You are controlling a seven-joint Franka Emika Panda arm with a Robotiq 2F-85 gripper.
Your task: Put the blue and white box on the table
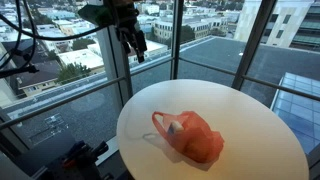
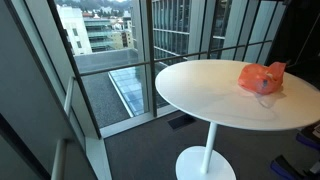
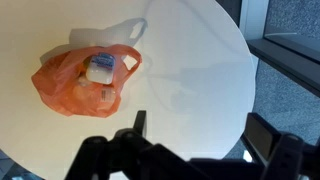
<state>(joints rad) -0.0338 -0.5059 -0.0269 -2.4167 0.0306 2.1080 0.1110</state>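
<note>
Hovering to the side of the box (image 3: 100, 68)
My end effector (image 1: 133, 42) hangs empty, jaws apart; the box lies inside the bag (image 3: 72, 92) on the table (image 3: 200, 60). I might pinch plastic and drag the bag.

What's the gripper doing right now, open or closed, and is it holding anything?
Gripper: open, holding nothing, raised clear of the orange plastic bag on the round white table.

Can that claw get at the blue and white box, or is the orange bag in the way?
Probably yes, partly. The gripper hangs open above the table, with nothing between it and the orange bag. The blue and white box shows at the bag's mouth, though plastic surrounds it.
</note>
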